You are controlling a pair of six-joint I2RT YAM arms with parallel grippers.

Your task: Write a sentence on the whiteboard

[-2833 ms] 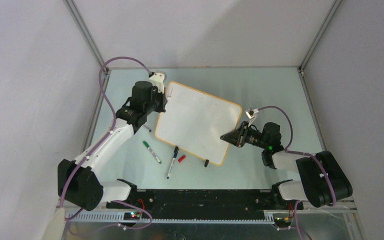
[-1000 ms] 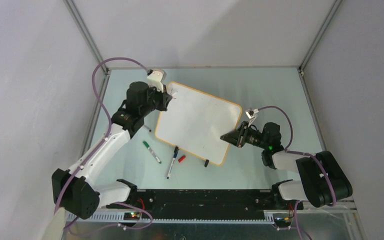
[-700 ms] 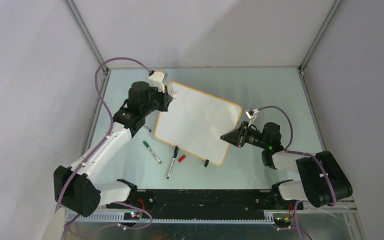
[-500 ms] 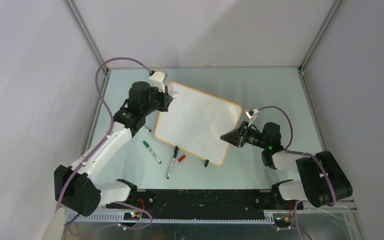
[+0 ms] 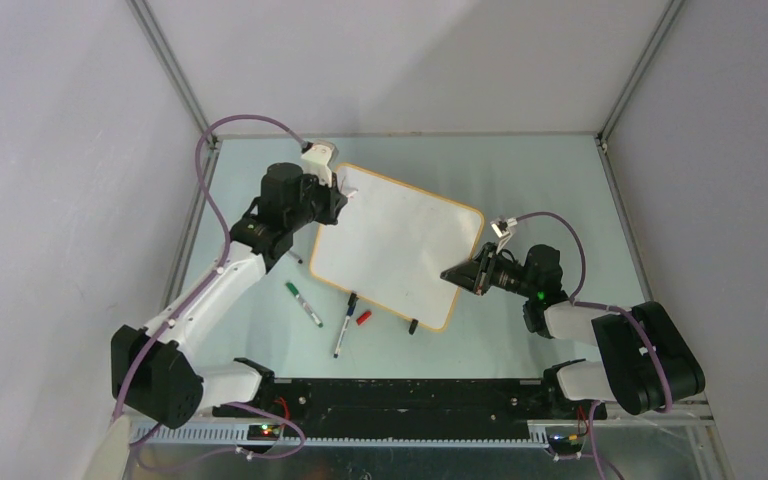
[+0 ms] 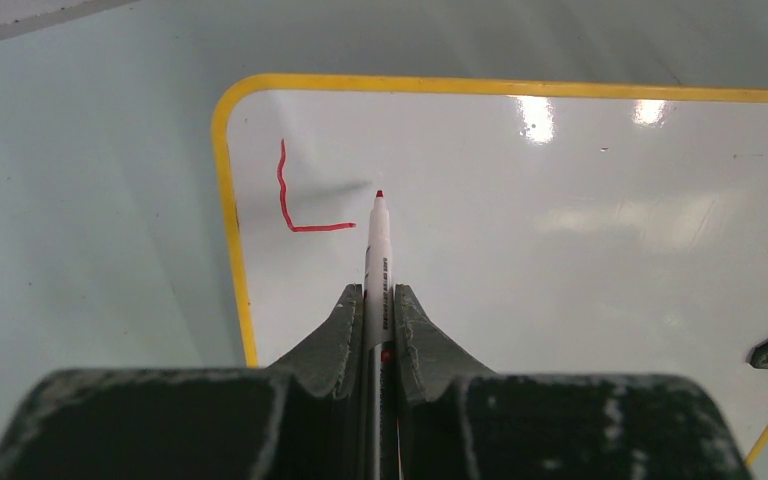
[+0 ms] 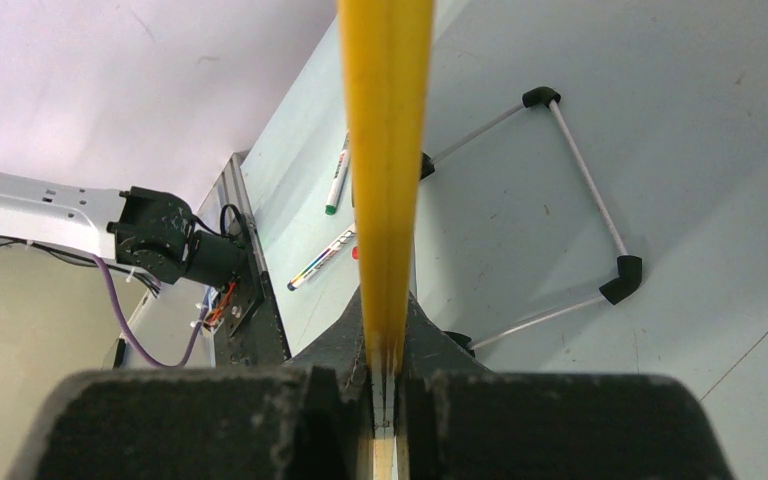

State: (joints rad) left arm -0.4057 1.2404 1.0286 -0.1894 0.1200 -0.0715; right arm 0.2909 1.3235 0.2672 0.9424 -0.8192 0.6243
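On the left: stretched long from the near-left base, forearm angled up the pale green bench [image 5: 530, 180] toward the far-left corner of the rectangular white whiteboard [image 5: 397, 245] with rounded corners and a thin yellow-orange frame, wrist tipped down over that corner. Now the left pincer [image 6: 377, 296]: pinched narrow around a slim white marker with a red tip [image 6: 377, 245], barrel gripped between the dark fingers [image 6: 335, 325] and jutting straight out toward the board face. Hard to call whether touching the surface or just off it. Just left of that tip, a thin red L-shaped stroke [image 6: 295, 205], tucked inside the rounded corner and close to the left rim. Over to the right: folded short and low from the near-right base, elbow bent back, wrist pointing left at the board's near-right edge. And the right pincer [image 7: 385, 345]: clamped tight on the yellow rim itself, seen edge-on in the wrist view, with the rim running straight up out of the grip. Set skewed on the bench between the two arms, with one corner under the left wrist and the opposite edge in the right grip. Around it, off the near-left edge: a white marker with a green cap [image 5: 303, 303], a second white marker with dark ends [image 5: 344, 326], a small red cap [image 5: 363, 318] just beside that one, and a small black clip foot [image 5: 413, 326] at the board's near corner. In the right wrist view, thin wire legs with black corner pieces [image 7: 580, 190] on the bench beside the rim.
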